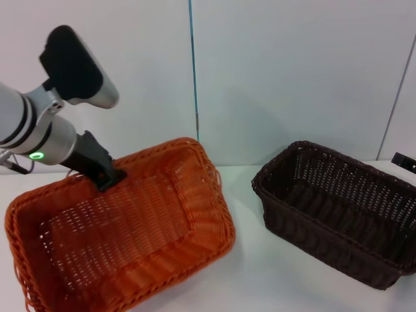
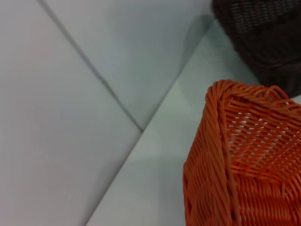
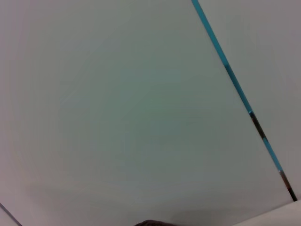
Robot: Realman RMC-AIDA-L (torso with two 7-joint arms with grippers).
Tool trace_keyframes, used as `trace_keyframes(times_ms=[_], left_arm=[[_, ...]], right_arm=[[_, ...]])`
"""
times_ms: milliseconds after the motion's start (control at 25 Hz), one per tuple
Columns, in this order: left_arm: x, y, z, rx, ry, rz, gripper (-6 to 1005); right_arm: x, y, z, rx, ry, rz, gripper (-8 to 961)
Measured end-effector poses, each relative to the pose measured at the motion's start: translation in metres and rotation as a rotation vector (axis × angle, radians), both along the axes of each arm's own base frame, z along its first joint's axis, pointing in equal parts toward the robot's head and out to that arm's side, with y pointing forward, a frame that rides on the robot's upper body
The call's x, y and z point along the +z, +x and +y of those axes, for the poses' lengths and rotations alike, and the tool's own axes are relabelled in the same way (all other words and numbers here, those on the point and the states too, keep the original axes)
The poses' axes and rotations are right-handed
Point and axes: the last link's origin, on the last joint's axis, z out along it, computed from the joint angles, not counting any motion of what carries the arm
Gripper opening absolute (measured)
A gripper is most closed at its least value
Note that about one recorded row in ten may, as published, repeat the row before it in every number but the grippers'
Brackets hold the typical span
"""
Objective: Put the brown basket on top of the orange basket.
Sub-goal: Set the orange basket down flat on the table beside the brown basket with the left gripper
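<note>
The orange basket fills the left of the head view, its far side raised toward my left gripper. That gripper clamps the basket's far rim, one dark finger inside the wall. One corner of the orange basket shows in the left wrist view, above the white table. To the right, apart from it, the brown basket stands flat on the table, and its wall also shows in the left wrist view. Only a dark tip of my right gripper shows, at the right edge just behind the brown basket.
The brown basket rests on a white table, with a strip of bare top between it and the orange one. A pale wall with a blue seam rises close behind. The right wrist view shows mostly this wall.
</note>
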Motion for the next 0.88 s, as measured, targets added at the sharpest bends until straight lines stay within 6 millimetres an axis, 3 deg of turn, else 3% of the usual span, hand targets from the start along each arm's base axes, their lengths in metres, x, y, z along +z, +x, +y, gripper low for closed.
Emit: trace_keyframes(times_ms=[480, 880], left_arm=[[-0.019, 0.028, -0.008, -0.073, -0.187, 0.002, 162], [-0.053, 0.059, -0.011, -0.188, -0.321, 0.049, 165]], right_arm=[[0.001, 0.002, -0.001, -0.003, -0.002, -0.011, 787], [0.003, 0.013, -0.007, -0.032, 0.002, -0.032, 787]])
